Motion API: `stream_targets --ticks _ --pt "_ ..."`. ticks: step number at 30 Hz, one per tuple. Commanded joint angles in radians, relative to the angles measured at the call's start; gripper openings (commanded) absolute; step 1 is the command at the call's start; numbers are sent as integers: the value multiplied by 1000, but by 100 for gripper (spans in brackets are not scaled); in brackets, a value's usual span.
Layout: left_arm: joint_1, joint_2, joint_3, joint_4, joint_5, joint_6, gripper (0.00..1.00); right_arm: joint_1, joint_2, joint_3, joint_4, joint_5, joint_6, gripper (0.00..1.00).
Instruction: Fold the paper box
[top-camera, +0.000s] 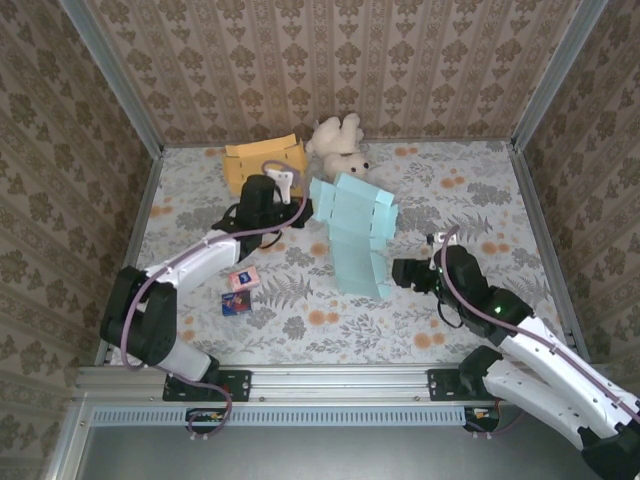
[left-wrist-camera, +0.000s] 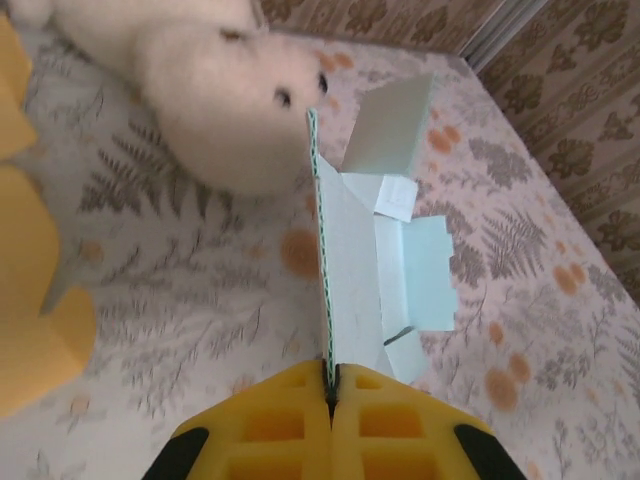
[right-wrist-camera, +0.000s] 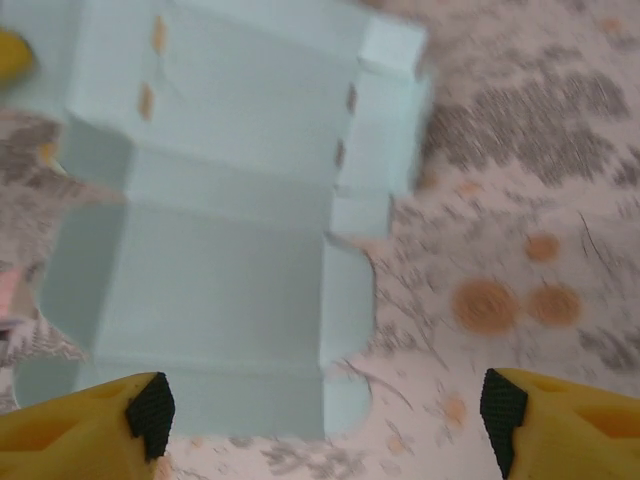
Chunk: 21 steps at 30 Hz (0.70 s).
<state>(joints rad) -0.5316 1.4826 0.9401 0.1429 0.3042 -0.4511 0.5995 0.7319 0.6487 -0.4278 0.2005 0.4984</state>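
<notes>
Paper box (top-camera: 352, 235): pale blue blank, unfolded, held up mid-table (top-camera: 480, 200) above the floral surface, flaps partly creased.
Left gripper (left-wrist-camera: 330, 385): clenched on the blank's far left edge, with the sheet pinched between its yellow fingers.
Right gripper (right-wrist-camera: 325, 410): jaws wide apart at the blank's near end, grasping nothing.
Plush toy (top-camera: 338, 145): white, just beyond the blank.
Yellow carton (top-camera: 262, 160): beside the toy, far left.
Small cards (top-camera: 241, 280): near the left arm.

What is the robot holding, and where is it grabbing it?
The left fingers pinch the pale blue paper box by one thin edge. The right fingers are open and hold nothing.
</notes>
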Motion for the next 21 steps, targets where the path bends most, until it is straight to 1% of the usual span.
stream_targets --ticks 1,3,5,6,7,8,10,12,14,17,21 --pt "-10 -135 -69 105 30 21 0 2 89 119 159 -55 -121 78" --pt "-13 -209 -137 144 26 48 0 2 170 197 180 -91 -275 73" --pt "-14 -292 -227 223 14 77 0 1 264 299 165 -165 -529 64" --pt "-16 -327 -269 265 3 91 0 -1 308 345 143 -189 -636 62" --pt "-17 -372 -319 311 -20 109 0 -8 354 394 110 -232 -755 59" --pt "-18 -410 -364 355 -47 127 0 -23 399 444 64 -303 -870 56" --pt "-19 -482 -443 414 -112 156 0 -57 479 537 -44 -438 -1045 53" --pt "-18 -541 -503 458 -161 175 0 -79 546 628 -163 -509 -1185 52" --pt "-18 -589 -546 488 -156 206 0 -96 598 714 -273 -553 -1348 52" --pt "-20 -648 -579 502 -121 248 0 -124 651 832 -333 -559 -1435 51" --pt "-29 -708 -621 540 -114 287 0 -140 748 941 -417 -550 -1540 51"
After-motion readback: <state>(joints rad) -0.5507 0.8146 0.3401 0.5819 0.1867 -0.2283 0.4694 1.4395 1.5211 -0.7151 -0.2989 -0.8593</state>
